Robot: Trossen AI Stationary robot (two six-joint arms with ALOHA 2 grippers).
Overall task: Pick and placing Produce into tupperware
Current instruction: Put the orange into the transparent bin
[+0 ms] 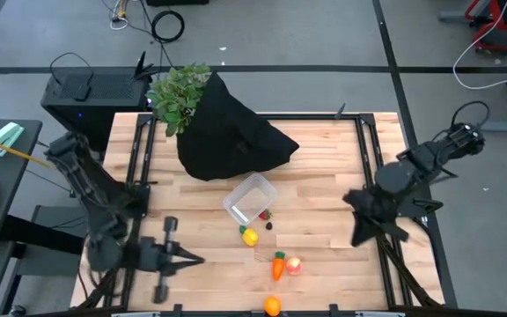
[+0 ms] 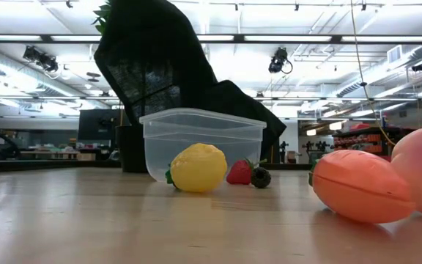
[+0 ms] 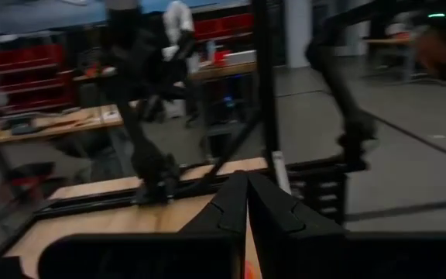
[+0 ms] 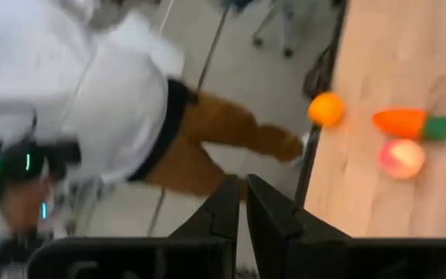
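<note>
The clear tupperware (image 1: pixel 251 200) (image 2: pixel 204 136) stands on the wooden table in front of the black cloth heap. The produce lies on the table near it: a yellow piece (image 1: pixel 250 236) (image 2: pixel 198 167), a red berry (image 1: pixel 265 215) (image 2: pixel 239 172), a dark berry (image 1: pixel 269 224) (image 2: pixel 261 177), a carrot (image 1: pixel 278 266) (image 4: pixel 409 124), a pink fruit (image 1: pixel 294 265) (image 4: pixel 401 157) and an orange ball (image 1: pixel 272 305) (image 4: pixel 326 108) at the near edge. My left gripper (image 1: pixel 194 258) (image 3: pixel 246 194) is shut and empty, level, above the table's near left. My right gripper (image 1: pixel 357 239) (image 4: pixel 242 194) is shut and empty, raised over the right side.
A black cloth heap (image 1: pixel 231 132) (image 2: pixel 167 73) with a leafy green plant (image 1: pixel 179 92) fills the far middle. Black frame rails (image 1: pixel 372 167) run along the table's sides. A person in a white top and brown trousers (image 4: pixel 207 132) stands beyond the near edge.
</note>
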